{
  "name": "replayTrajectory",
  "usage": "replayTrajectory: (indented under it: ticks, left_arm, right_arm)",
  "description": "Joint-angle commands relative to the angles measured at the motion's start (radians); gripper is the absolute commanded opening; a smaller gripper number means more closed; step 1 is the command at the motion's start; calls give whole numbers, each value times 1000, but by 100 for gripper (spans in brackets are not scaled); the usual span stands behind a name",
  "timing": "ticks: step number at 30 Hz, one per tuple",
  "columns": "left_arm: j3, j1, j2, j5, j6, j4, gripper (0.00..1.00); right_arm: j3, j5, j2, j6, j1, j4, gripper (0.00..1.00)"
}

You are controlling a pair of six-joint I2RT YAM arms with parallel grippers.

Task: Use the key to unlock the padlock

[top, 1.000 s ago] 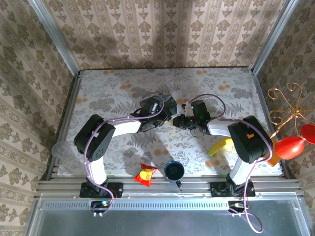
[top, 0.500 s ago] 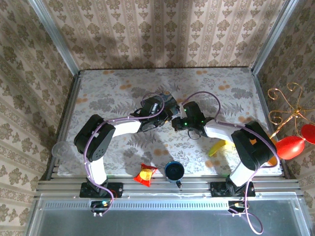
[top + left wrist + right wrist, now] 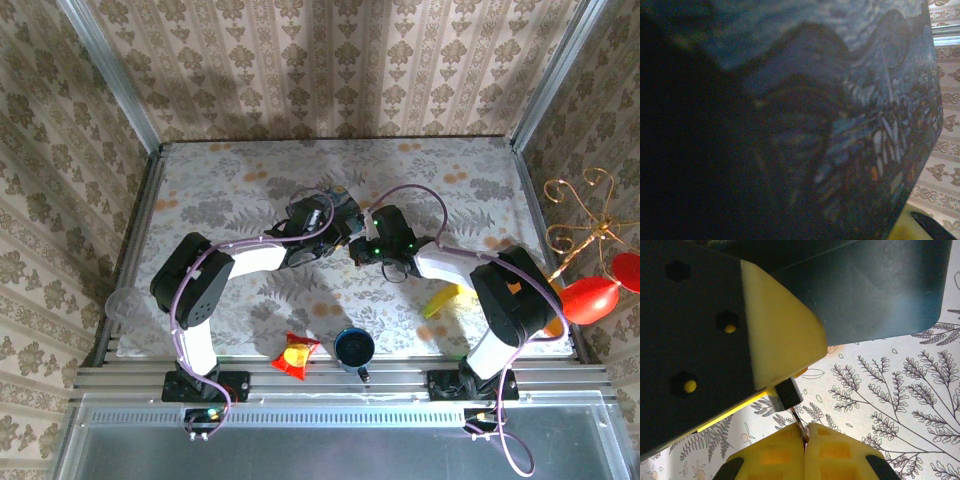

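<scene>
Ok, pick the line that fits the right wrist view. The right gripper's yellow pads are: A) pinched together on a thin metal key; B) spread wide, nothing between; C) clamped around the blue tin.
A: the right gripper has its pads together with the key nipped between them, reaching up to the small padlock.

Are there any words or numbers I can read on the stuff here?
No text here can be read.
The red and yellow packet may carry print, but it is too small to read.
The blue painted tin bears a blurred painting, with no letters I can make out.
</scene>
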Motion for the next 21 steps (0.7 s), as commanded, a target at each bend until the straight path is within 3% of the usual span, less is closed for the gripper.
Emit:
replayTrajectory:
  ticks: [1, 15, 21]
  left_arm:
    - [32, -59, 1, 195, -21, -8, 0]
    - [4, -61, 7, 198, -49, 26, 0]
    - [0, -60, 10, 199, -54, 47, 0]
  right_arm:
    - [83, 1, -15, -2, 3, 154, 0]
    - [88, 59, -41, -178, 3, 64, 0]
    - [103, 46, -29, -128, 2, 61, 0]
